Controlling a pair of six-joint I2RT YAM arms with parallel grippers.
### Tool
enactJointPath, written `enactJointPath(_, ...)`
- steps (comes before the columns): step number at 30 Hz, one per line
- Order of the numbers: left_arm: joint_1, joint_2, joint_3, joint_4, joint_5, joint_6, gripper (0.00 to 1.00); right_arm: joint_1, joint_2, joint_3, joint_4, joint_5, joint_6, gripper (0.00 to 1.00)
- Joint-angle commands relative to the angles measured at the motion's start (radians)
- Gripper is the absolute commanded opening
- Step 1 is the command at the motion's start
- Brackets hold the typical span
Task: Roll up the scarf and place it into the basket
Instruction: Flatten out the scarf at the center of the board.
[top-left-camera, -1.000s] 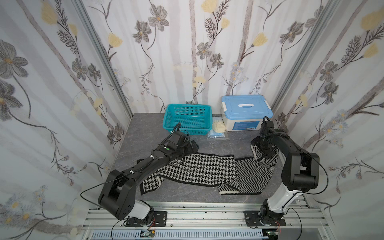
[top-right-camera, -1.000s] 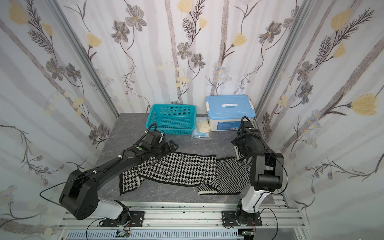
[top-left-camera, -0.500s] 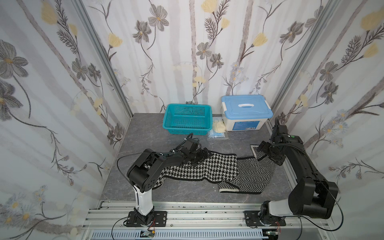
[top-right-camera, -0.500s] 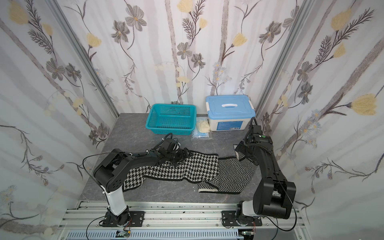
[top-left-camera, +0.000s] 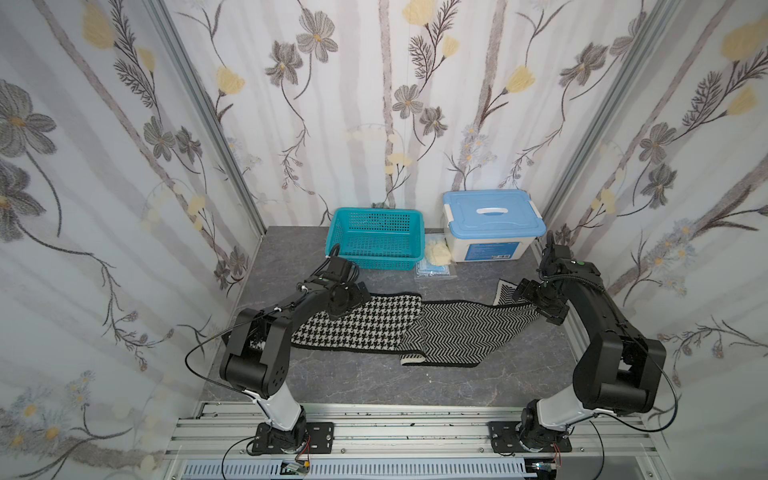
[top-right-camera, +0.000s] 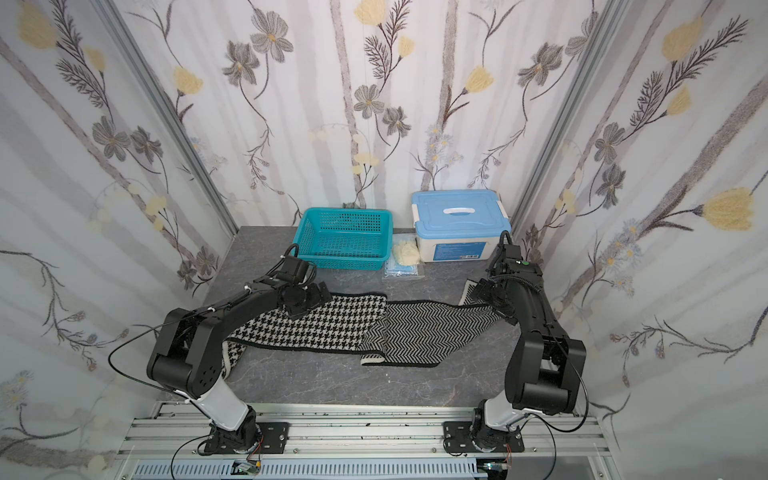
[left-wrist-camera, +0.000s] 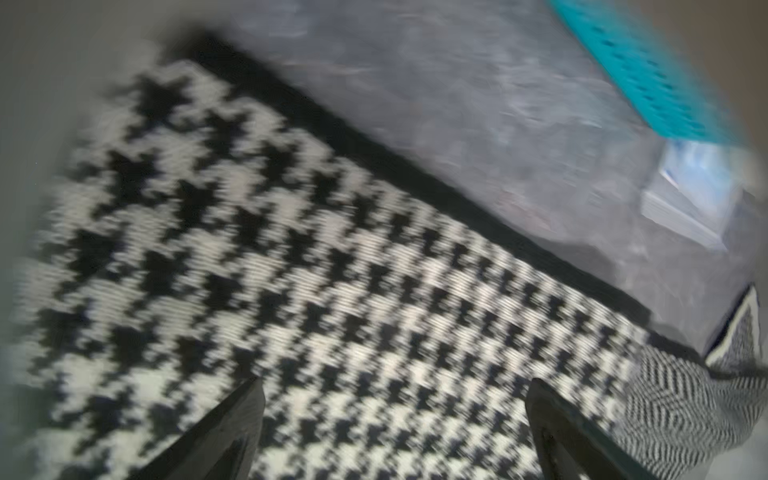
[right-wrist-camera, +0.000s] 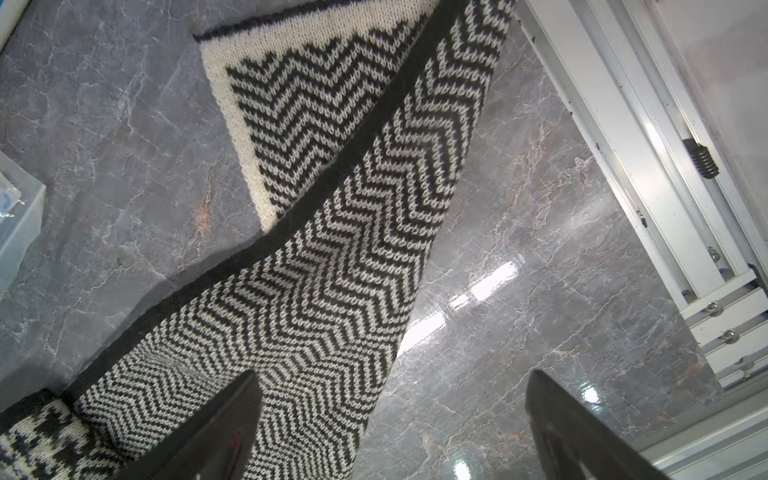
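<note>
scarf (top-left-camera: 415, 328) lying unrolled on the grey table (top-left-camera: 374, 382), left gripper (left-wrist-camera: 395, 388) with jaws spread wide over the houndstooth part, right gripper (right-wrist-camera: 392, 380) same over the zigzag end, basket (top-left-camera: 374, 251) behind

Top views high at front, facing down over whole table (top-left-camera: 374, 384), wrist views close above scarf (right-wrist-camera: 316, 291), shared by all four.

Storage box (top-left-camera: 492, 226): sitting in tabletop's (top-left-camera: 374, 382) far right corner.
Yellow cloth (top-left-camera: 436, 252): lying beside it.
Blue packet (top-left-camera: 434, 271): lying alongside.
</note>
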Motion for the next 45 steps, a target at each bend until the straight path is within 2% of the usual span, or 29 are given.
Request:
enactJointPath(1,-0.148,0.038,0.158,-0.145,-0.058,0.035,1.00,-0.006,0.024,0.015,0.033,-0.002,0.007,1.00)
enactJointPath(5,-0.297,0.193,0.259,0.061,0.129,-0.117,1.00,-0.034,0.007,0.013,0.034,-0.005,0.006,1.00)
enactJointPath(10,-0.430,0.440,0.459,0.064,0.169,-0.137,1.00,-0.134,-0.097,-0.077,0.039,-0.037,-0.010,1.00)
enactJointPath(14,-0.480,0.584,0.657,-0.051,0.117,-0.076,1.00,-0.156,-0.162,-0.149,0.056,-0.062,-0.001,1.00)
enactJointPath(19,-0.550,0.700,0.922,-0.164,0.066,-0.030,1.00,-0.185,-0.203,-0.163,0.032,-0.058,0.022,1.00)
enactJointPath(23,-0.614,0.868,1.194,-0.243,0.073,-0.024,1.00,-0.224,-0.246,-0.151,-0.029,-0.029,0.033,1.00)
enactJointPath(29,-0.674,1.106,1.518,-0.395,-0.020,0.000,1.00,-0.255,-0.269,-0.149,-0.044,-0.075,0.074,1.00)
enactJointPath(40,-0.703,1.212,1.536,-0.479,-0.228,0.150,1.00,-0.266,-0.302,-0.172,-0.056,-0.047,0.065,1.00)
enactJointPath(42,-0.714,1.228,1.538,-0.495,-0.267,0.175,0.89,-0.272,-0.293,-0.169,-0.047,-0.053,0.071,1.00)
enactJointPath(45,-0.727,1.255,1.536,-0.529,-0.336,0.203,0.86,-0.283,-0.280,-0.153,-0.039,-0.067,0.081,1.00)
